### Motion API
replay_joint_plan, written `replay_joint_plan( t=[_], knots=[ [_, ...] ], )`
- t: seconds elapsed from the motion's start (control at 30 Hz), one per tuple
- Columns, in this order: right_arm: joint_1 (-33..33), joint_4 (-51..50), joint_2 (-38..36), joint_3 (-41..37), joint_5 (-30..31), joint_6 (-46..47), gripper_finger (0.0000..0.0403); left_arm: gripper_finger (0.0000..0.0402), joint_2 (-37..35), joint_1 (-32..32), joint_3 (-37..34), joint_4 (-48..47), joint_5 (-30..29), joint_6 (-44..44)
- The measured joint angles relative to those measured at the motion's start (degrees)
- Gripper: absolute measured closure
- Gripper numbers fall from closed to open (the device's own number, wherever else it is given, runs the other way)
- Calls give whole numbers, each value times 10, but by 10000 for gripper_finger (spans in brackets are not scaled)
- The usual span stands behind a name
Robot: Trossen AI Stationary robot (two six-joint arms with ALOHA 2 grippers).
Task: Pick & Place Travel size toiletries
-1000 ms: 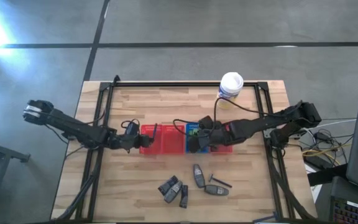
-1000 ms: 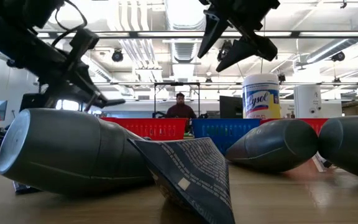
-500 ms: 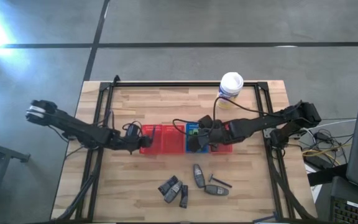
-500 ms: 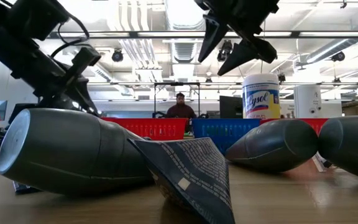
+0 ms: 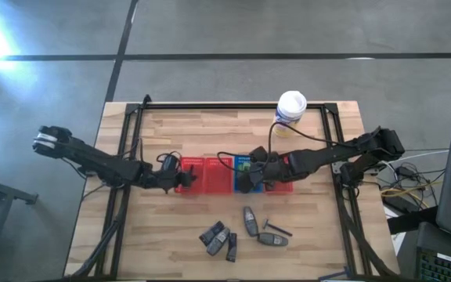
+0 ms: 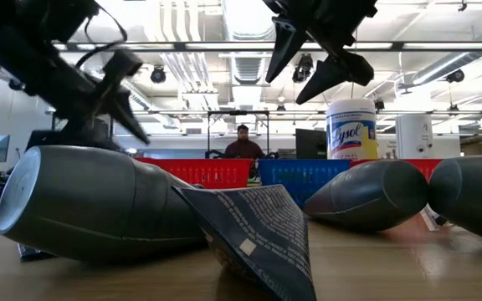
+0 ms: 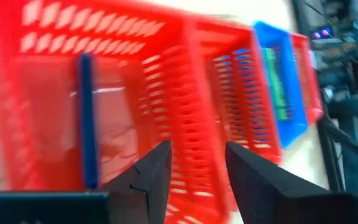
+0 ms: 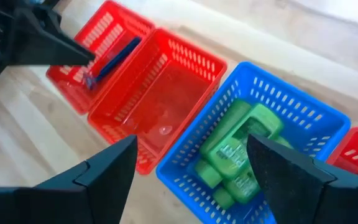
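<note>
Both arms hovered over the row of baskets.

The left gripper (image 5: 185, 177) stood parted and empty above the end red basket (image 8: 98, 50), where what looked like a blue stick (image 8: 114, 58) lay. The right gripper (image 8: 188, 165) hung spread wide, holding nothing, over the blue basket (image 8: 303, 115) of green bottles (image 8: 238, 149). Grey tubes (image 5: 249, 221) lay on the table (image 5: 171, 243).

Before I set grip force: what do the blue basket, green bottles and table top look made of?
Blue basket: probably rigid moulded plastic, with evenly slotted walls and a slight sheen. Green bottles: likely glossy plastic, uniformly coloured with printed lettering. Table top: wood, pale joined planks with visible grain, matte.
</note>
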Motion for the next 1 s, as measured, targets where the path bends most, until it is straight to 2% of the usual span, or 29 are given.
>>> replay_joint_plan(
  t=[0.23, 0.47, 0.77, 1.0],
  knots=[
    [0, -1, 0, 0, -46, 1, 82, 248, -27, -1, 45, 1, 1, 155],
    [17, -4, 0, 0, -79, 12, 64, 248, -30, -8, 82, 1, 45, 270],
    [53, -10, 1, -11, -80, 64, 53, 248, -30, -46, 82, -14, 58, 281],
    [82, -36, 1, -26, -111, 133, 73, 248, -30, -54, 82, -13, 57, 286]
  ],
)
